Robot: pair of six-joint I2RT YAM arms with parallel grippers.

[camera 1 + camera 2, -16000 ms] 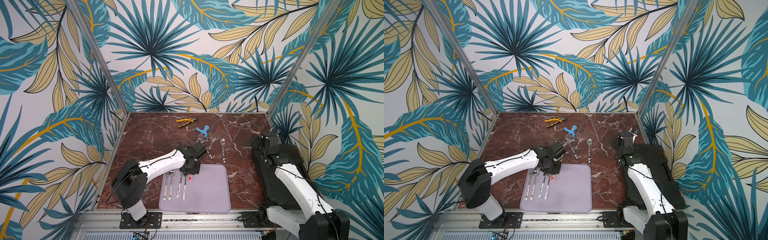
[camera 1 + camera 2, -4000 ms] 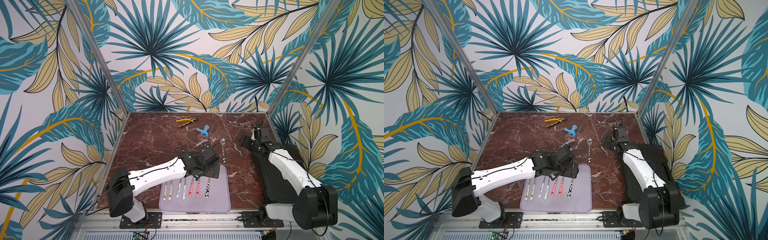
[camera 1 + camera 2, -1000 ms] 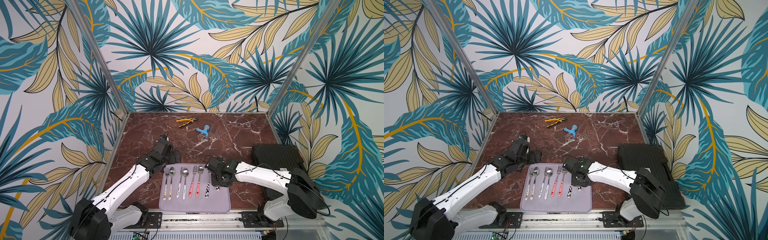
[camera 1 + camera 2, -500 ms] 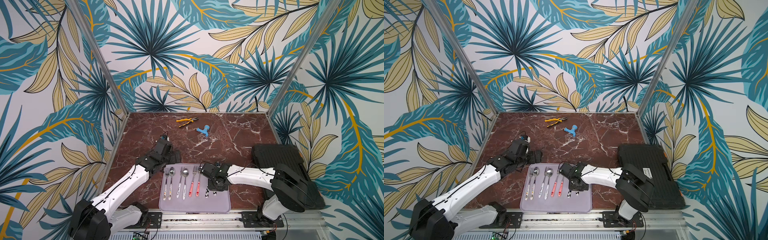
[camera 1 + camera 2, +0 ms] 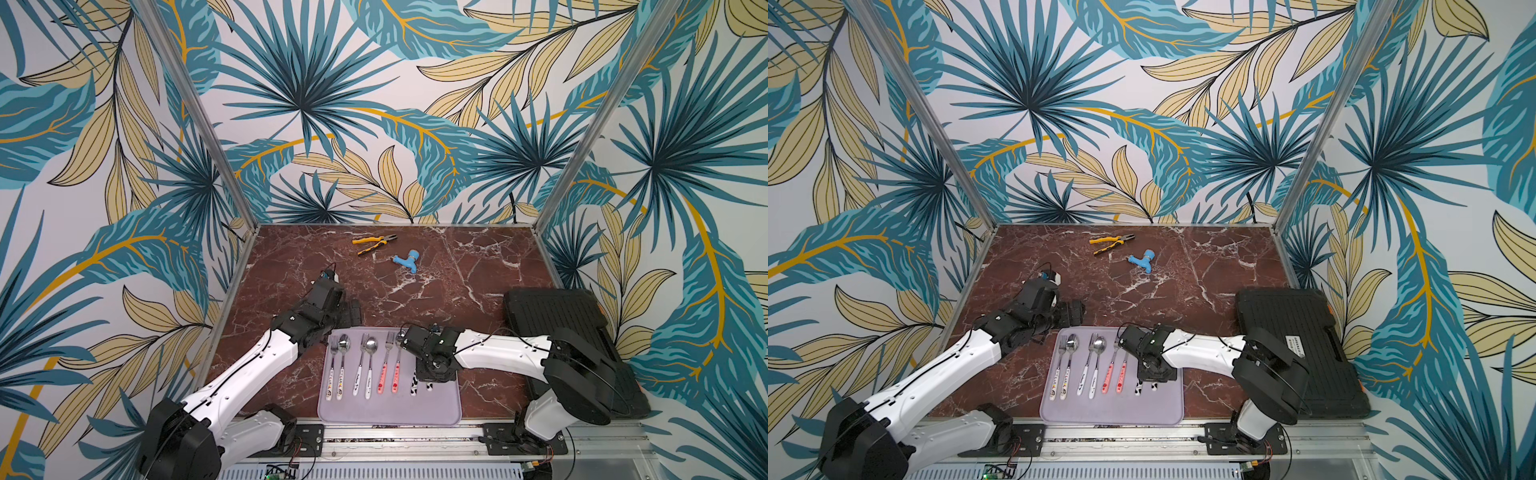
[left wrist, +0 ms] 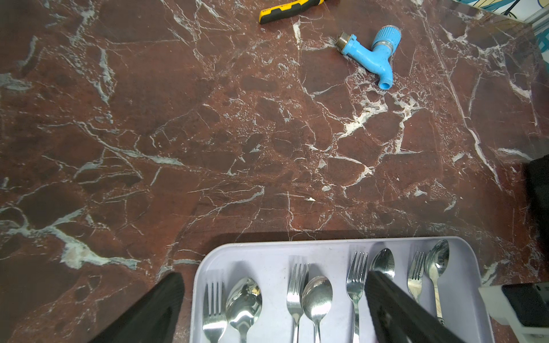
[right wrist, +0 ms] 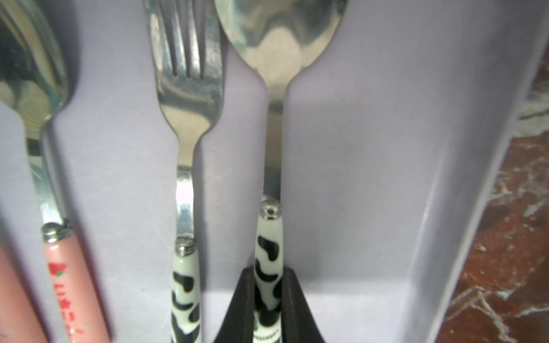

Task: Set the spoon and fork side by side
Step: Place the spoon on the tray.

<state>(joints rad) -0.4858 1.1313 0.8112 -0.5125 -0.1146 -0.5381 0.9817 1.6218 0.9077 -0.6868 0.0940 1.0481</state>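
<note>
Spoon (image 7: 274,133) with the cow-patterned handle is pinched near its metal collar by the right pincer (image 7: 267,271), jaws pressed against both sides of the handle at the lower centre of the right wrist view. Just to its left in that frame lies the matching cow-patterned fork (image 7: 185,118), nearly parallel, heads pointing the same way, with a narrow strip of lilac tray (image 7: 371,178) showing between them. Whether the spoon bowl already rests on the tray floor I cannot tell.

To finish well, I would lower it until the whole length lies flat, then part the jaws slowly and only a little, since the fork handle sits just beside the left jaw and a wide spread could knock it. Lifting straight up afterwards, without sliding sideways, should keep the pair aligned. The tray's raised wall on the right of the frame leaves room, so no shift that way seems needed.

Further out, three other fork-and-spoon pairs lie in a row, the pink-handled spoon (image 7: 44,148) nearest. In a top view the left pincer (image 5: 352,311) hangs spread wide over the surface (image 5: 436,291), just beyond the tray's upper left corner.
</note>
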